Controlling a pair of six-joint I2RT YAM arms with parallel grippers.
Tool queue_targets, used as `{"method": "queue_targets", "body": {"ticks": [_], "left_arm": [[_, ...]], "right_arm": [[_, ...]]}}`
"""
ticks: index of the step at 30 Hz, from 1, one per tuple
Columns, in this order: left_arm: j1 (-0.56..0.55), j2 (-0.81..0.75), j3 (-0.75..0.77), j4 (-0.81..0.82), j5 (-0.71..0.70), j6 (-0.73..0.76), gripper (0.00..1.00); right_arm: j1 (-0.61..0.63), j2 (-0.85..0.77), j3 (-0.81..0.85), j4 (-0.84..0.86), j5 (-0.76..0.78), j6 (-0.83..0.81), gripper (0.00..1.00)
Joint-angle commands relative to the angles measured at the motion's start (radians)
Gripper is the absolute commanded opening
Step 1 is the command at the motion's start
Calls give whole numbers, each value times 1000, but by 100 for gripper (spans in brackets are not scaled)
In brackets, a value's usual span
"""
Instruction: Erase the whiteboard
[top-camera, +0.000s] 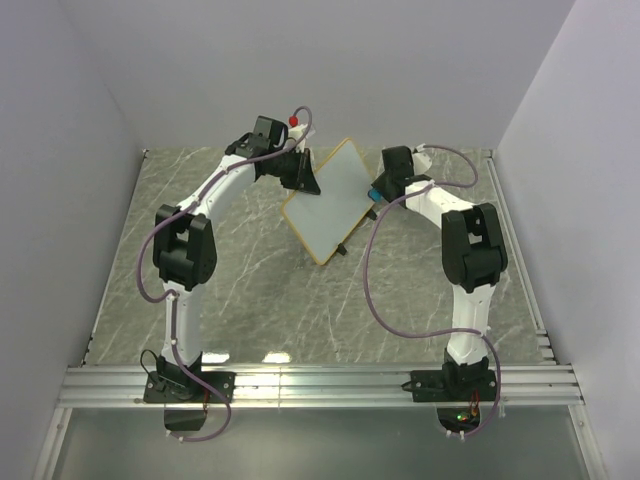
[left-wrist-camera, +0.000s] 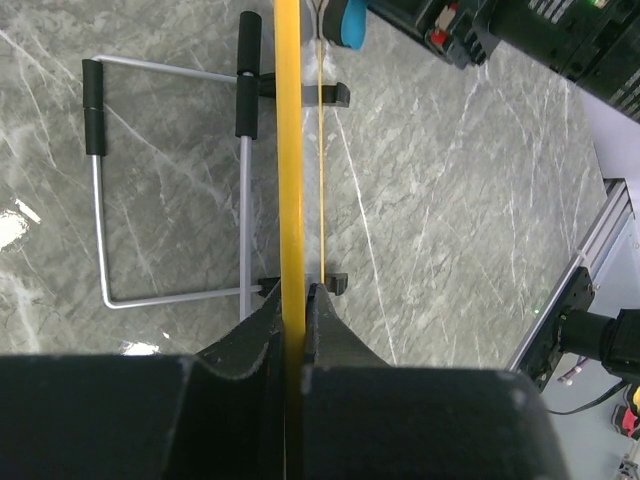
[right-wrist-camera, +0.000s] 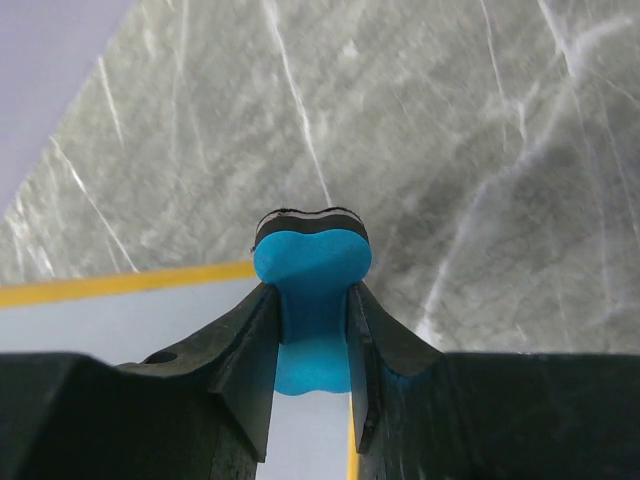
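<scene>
The whiteboard (top-camera: 327, 200), white with a thin tan-yellow frame, stands tilted on the marble table at centre back. My left gripper (top-camera: 300, 172) is shut on its upper left edge; the left wrist view shows the yellow frame (left-wrist-camera: 289, 150) edge-on between my jaws. My right gripper (top-camera: 376, 192) is shut on the blue eraser (right-wrist-camera: 312, 300), at the board's right edge. In the right wrist view the eraser's black felt end points away, past the board's yellow frame (right-wrist-camera: 120, 283), with the white board surface (right-wrist-camera: 130, 325) below. The board's face looks blank from above.
A bent wire stand (left-wrist-camera: 170, 180) with black sleeves rests on the table behind the board. A black foot (top-camera: 344, 249) sticks out at the board's lower edge. Grey walls enclose the table; an aluminium rail (top-camera: 320, 385) runs along the near edge.
</scene>
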Motion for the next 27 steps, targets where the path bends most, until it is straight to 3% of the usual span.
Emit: {"method": "queue_targets", "body": {"ticks": [1, 11, 18, 27], "left_arm": [[-34, 50, -81, -57, -200, 161, 0], [-34, 48, -83, -50, -174, 155, 0], [-37, 50, -77, -46, -161, 150, 0], [-59, 37, -80, -51, -170, 152, 0]], "right_arm": [[-6, 8, 74, 45, 44, 22, 0], [-9, 18, 85, -53, 132, -6, 0], [22, 89, 212, -168, 170, -12, 0], [37, 114, 286, -121, 104, 26, 0]]}}
